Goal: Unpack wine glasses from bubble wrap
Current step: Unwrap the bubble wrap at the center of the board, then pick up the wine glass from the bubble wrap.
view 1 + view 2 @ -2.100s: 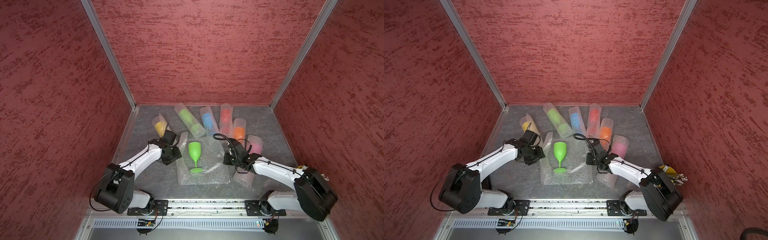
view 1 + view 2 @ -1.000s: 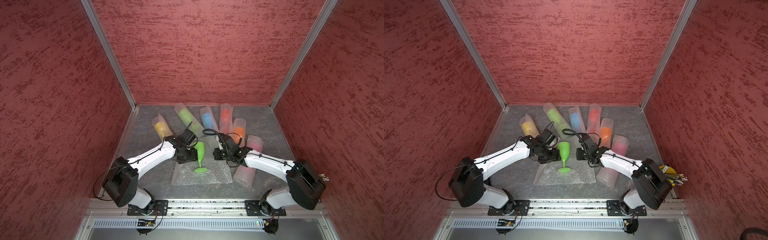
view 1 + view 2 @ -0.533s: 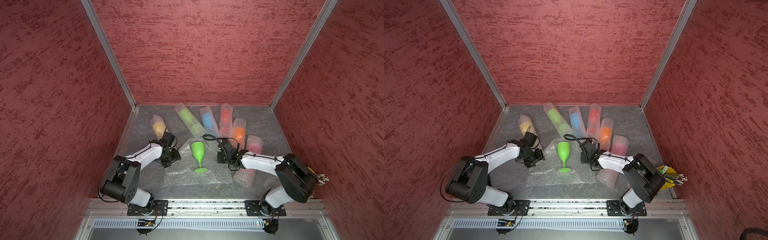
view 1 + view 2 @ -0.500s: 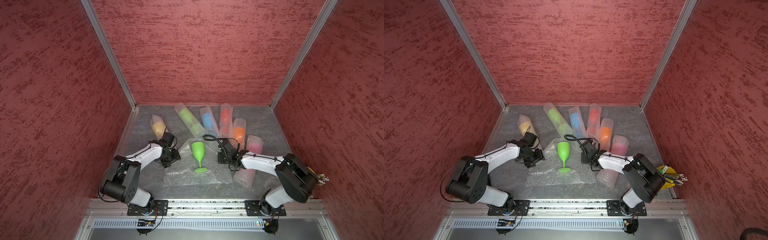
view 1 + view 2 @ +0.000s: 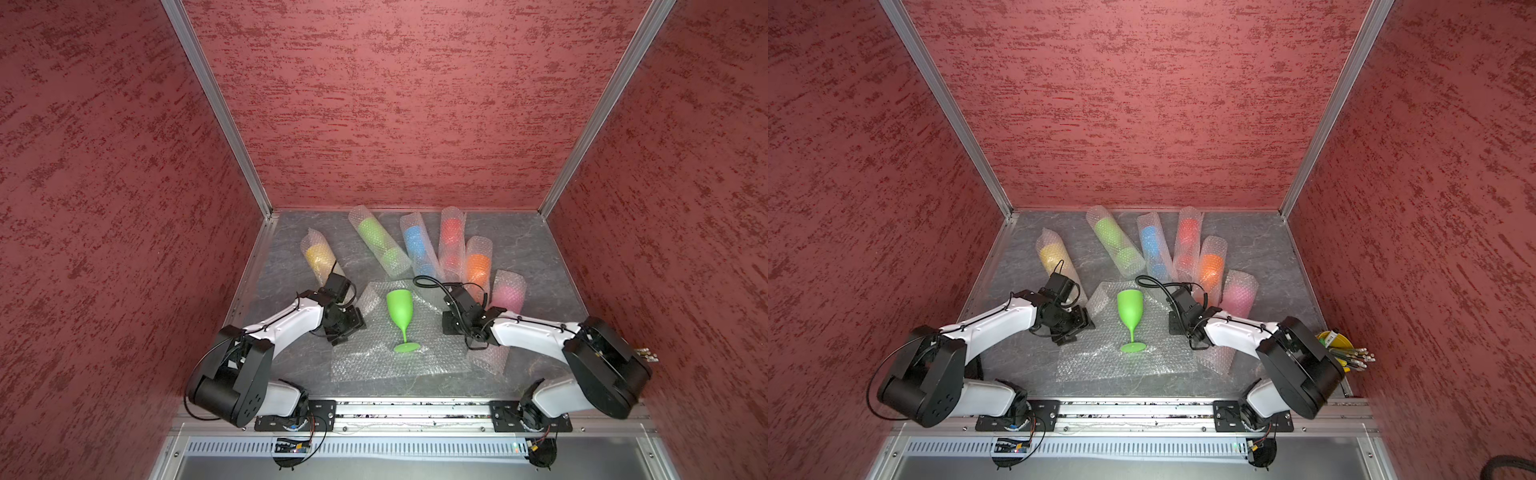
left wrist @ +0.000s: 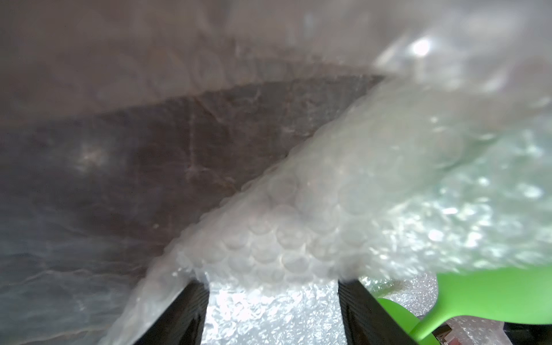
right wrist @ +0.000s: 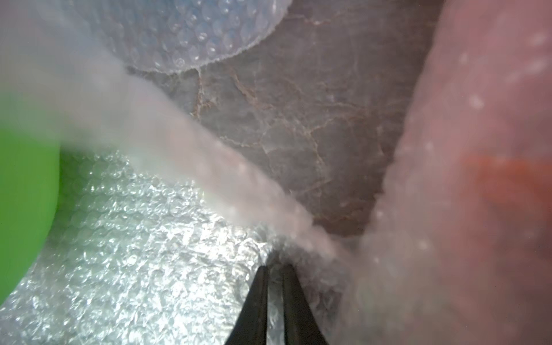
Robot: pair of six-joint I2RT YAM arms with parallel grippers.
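Both grippers are sitting low at the edges of the flat bubble wrap sheet (image 5: 374, 361). The right gripper (image 7: 274, 270) is pinching its right edge, jaws pressed almost together and the plastic puckering at their tips. The left gripper (image 6: 271, 283) is waiting at the left edge with its jaws spread. A curled-up lip of the sheet is lying between them, and nothing there is looking squeezed.

Between the two, the green wine glass (image 5: 400, 309) is lying on its side in the middle of the sheet, bare and touching neither gripper. So one glass is looking unpacked, though its wrap is lying under it and not yet cleared away.

Beyond it, six wrapped rolls are fanning across the far half of the table (image 5: 540, 257). From left to right they are showing yellow (image 5: 320, 257), green (image 5: 376, 241), blue (image 5: 415, 245), red (image 5: 452, 232), orange (image 5: 478, 264) and pink (image 5: 508, 297). The pink one is running under the right arm. All six are remaining to be opened, so the job is only getting started.

Off the table's near right corner, a yellow bucket (image 5: 1337, 345) of pencils is showing in a top view.
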